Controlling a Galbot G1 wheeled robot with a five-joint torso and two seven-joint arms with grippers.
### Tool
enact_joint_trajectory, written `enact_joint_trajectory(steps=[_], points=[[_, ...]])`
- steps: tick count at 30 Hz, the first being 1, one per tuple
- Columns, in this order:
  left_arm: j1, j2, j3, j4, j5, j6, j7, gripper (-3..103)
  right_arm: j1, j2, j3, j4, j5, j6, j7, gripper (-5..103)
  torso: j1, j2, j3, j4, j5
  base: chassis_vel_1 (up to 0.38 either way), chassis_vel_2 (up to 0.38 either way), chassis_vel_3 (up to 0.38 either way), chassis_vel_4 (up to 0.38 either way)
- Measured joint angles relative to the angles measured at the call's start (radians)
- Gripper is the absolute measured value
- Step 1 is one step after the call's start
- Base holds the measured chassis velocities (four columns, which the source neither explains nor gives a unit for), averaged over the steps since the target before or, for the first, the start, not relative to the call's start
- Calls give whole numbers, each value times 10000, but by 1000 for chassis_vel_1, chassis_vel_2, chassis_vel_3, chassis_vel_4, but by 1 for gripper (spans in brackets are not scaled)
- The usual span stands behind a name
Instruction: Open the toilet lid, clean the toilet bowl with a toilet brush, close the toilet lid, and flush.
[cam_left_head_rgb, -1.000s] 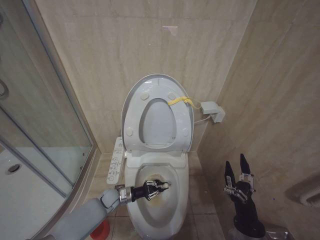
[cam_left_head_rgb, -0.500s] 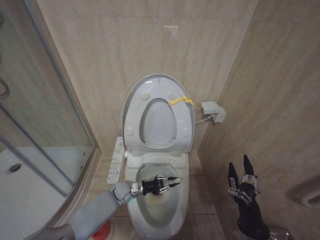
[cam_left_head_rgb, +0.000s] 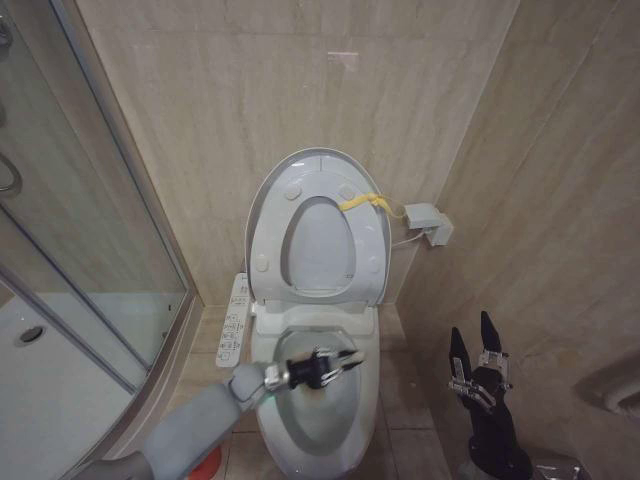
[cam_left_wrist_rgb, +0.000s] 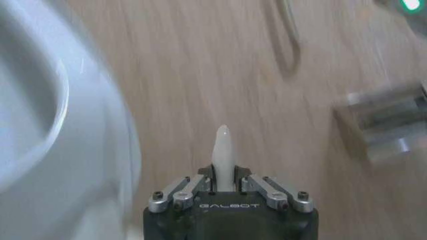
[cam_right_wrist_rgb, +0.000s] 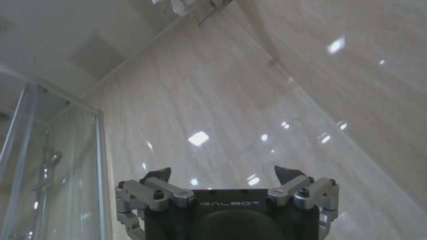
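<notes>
The toilet lid (cam_left_head_rgb: 318, 160) stands raised against the back wall, with the white seat ring (cam_left_head_rgb: 268, 245) up in front of it and a yellow strap (cam_left_head_rgb: 362, 202) at its edge. Below lies the toilet bowl (cam_left_head_rgb: 312, 425), white with brownish stains. My left gripper (cam_left_head_rgb: 338, 361) hovers over the bowl's back half, shut on the white handle of the toilet brush (cam_left_head_rgb: 353, 356). In the left wrist view the handle tip (cam_left_wrist_rgb: 222, 145) sticks out between the shut fingers of the left gripper (cam_left_wrist_rgb: 223, 175). The bristle head is hidden. My right gripper (cam_left_head_rgb: 471, 325) is parked low on the right, open, fingers up (cam_right_wrist_rgb: 223, 172).
A glass shower enclosure (cam_left_head_rgb: 90, 250) closes off the left side. A control panel (cam_left_head_rgb: 232, 320) runs along the toilet's left flank, and a red holder (cam_left_head_rgb: 205, 462) sits on the floor beside the bowl. A white box (cam_left_head_rgb: 425, 222) hangs on the tiled wall at right.
My left gripper has risen and shifted toward the bowl's right rear with the handle in it. The right arm stayed at about the same spot.
</notes>
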Motion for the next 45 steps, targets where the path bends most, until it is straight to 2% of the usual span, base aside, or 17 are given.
enact_joint_trajectory(steps=[2, 4, 8, 12, 14, 17, 19, 22, 25, 28, 30, 34, 36, 38, 39, 42, 45], points=[[-58, -62, 15, -2, -20, 0, -8, 20, 12, 18, 8, -17, -6, 0, 0, 100, 0, 0, 0, -4, 0, 0, 0, 0, 0], [73, 62, 19, 542, 191, -139, 102, 20, 10, 33, -35, -26, -33, 1, -3, 100, 2, -1, 3, -1, 2, -28, -21, -3, -11], [254, 356, -41, 1000, 431, -271, 294, 20, -20, 28, -121, -13, -81, 0, -15, 100, 2, -2, 4, 31, 10, 0, 0, 0, 0], [155, 235, 57, 378, 174, -130, 188, 20, -7, 32, -103, -13, -110, -6, -18, 100, 1, -2, 3, 26, 4, 18, 9, 9, 9], [-113, -80, 235, -149, 16, -29, 59, 20, 2, 88, -48, -15, -125, -9, -15, 100, 0, 0, 0, -1, 0, 0, 0, 0, 0], [-102, -87, 284, 166, 155, -111, 88, 20, -6, 99, -38, -6, -133, -14, -8, 100, 2, -2, 2, -2, 3, -11, -21, -4, -9], [0, 37, 226, 517, 320, -220, 139, 20, -19, 61, -39, 0, -131, -16, -6, 100, 1, -1, 2, 4, 2, 0, 0, 0, 0], [90, 290, 178, 1046, 407, -304, 220, 20, 4, -13, 10, -6, -82, -40, 38, 100, 2, -3, 4, 32, 9, 18, 3, 8, 4], [-158, 213, 312, 644, 138, -179, 165, 20, 9, -47, 111, 40, -38, -70, 83, 100, 1, -2, 3, 28, 5, 56, 43, 21, -2], [-592, -151, 438, -154, -337, 33, -47, 20, 29, -21, 242, 40, 1, -73, 97, 100, 0, 0, 0, -4, -2, 0, 0, 0, 0], [-614, -128, 503, -180, -371, 41, -54, 20, 39, -17, 247, 16, 7, -71, 103, 100, 1, 0, 1, -6, 3, -27, -16, -10, -15], [-247, 270, 556, 291, -109, -98, 113, 20, -21, -38, 241, 5, 53, -52, 73, 100, 1, -2, 2, 10, 5, -13, -8, -3, -7], [81, 452, 228, 650, 168, -190, 248, 20, -38, -93, 205, 56, 96, -50, 67, 100, 2, -3, 4, 33, 8, 40, 14, 8, 16], [9, 351, 158, 283, -2, -82, 185, 20, -35, -99, 207, 65, 103, -52, 68, 100, 0, -2, 2, 29, 3, 65, 61, 32, 16], [-130, 244, 242, -1, -159, -2, 130, 20, -23, -73, 231, 65, 102, -52, 68, 100, 0, -2, 2, 13, 2, 51, 9, -24, -10], [-356, 107, 382, -280, -331, 68, 76, 20, 28, -24, 254, 47, 99, -58, 80, 100, 0, 0, 0, -1, 1, 17, 3, -8, -3], [-337, 158, 501, 84, -320, 22, 161, 20, 47, -14, 251, -6, 91, -60, 80, 100, 2, -1, 2, -2, 5, -55, -58, -23, -24]])
